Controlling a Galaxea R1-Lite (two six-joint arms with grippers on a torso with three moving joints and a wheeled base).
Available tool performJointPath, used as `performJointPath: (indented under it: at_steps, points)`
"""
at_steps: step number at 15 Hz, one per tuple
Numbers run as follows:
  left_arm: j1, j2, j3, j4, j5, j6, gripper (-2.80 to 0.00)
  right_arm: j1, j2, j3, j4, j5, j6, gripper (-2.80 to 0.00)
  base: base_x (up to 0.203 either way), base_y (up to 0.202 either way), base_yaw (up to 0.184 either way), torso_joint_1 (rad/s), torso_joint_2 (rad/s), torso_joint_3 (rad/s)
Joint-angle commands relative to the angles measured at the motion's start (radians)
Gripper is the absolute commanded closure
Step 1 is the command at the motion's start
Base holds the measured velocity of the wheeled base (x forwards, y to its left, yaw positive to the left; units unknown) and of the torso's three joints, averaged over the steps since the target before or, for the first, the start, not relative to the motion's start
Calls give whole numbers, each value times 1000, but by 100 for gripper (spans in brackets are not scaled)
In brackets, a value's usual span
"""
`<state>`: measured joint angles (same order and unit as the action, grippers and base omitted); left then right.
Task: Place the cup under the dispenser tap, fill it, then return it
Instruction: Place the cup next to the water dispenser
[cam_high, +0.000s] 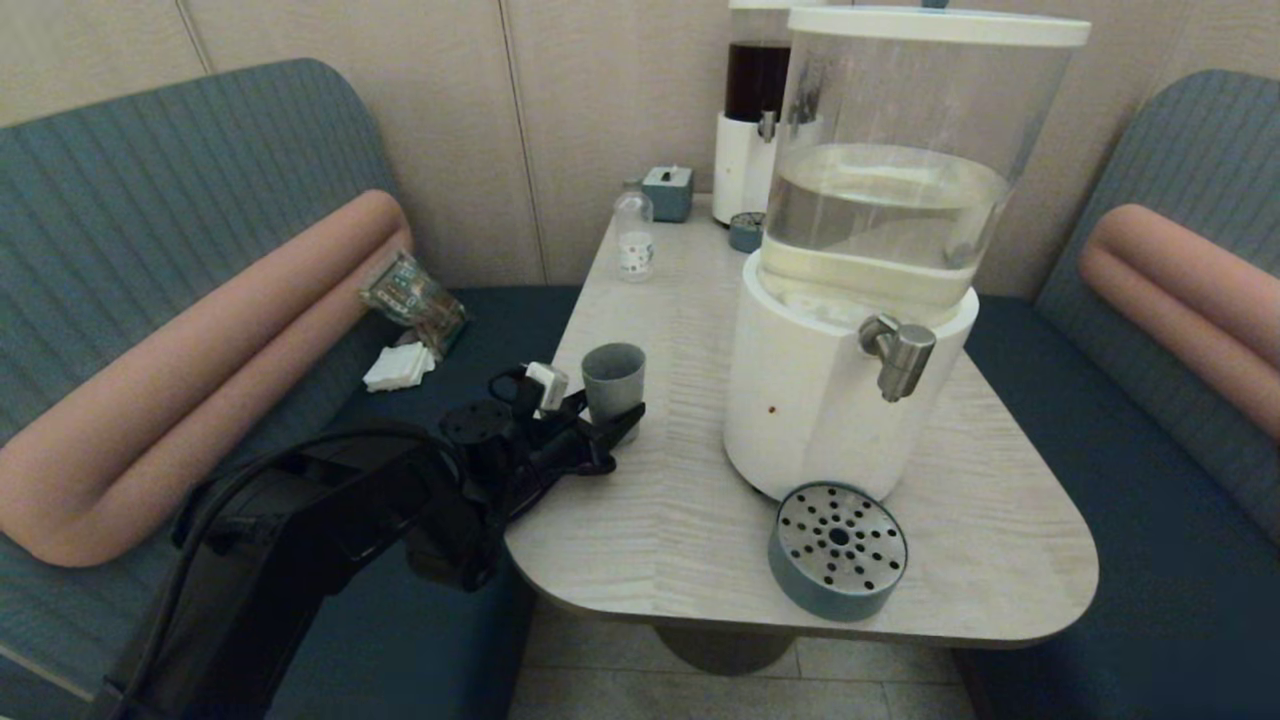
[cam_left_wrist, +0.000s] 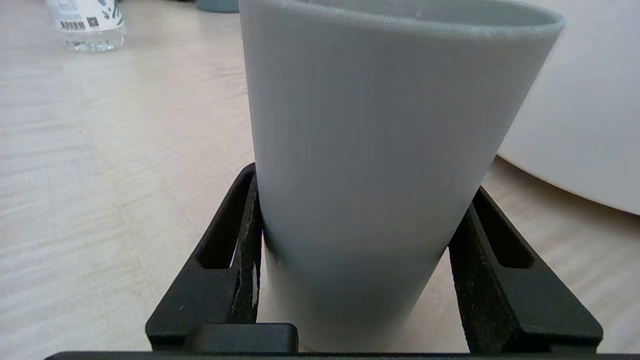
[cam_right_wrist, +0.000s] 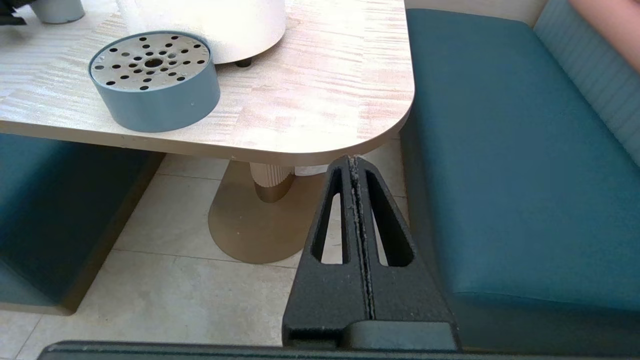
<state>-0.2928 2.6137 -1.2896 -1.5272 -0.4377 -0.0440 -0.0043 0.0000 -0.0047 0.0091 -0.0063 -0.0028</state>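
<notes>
Left tool (cam_left_wrist: 352, 260) hugs cup (cam_high: 613, 378) low down, at 9 o'clock from tap (cam_high: 903, 355) | we think cup light, stiff, smooth | right tool (cam_right_wrist: 356, 165) clenched, idle.

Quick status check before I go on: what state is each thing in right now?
cup: upright on the table, between the left hand's fingers.
left hand: fingers around the cup's lower part.
right hand: shut, empty, in front of the table edge.
dispenser tap: no flow visible, nothing under it.
big dispenser tank: partly full of pale liquid.
drip tray: on the table, nothing on it.
small bottle: upright.
</notes>
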Motion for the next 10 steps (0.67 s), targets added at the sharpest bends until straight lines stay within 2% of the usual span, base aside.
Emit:
performJointPath:
  at_steps: [1,10]
  points:
    - [0,26,-8,-3,-3,0,0,0,2,0,0,0,0,0,0,0,0,0,0,0]
    - [0,-20,0,-3,7,2,0,0,2,0,0,0,0,0,0,0,0,0,0,0]
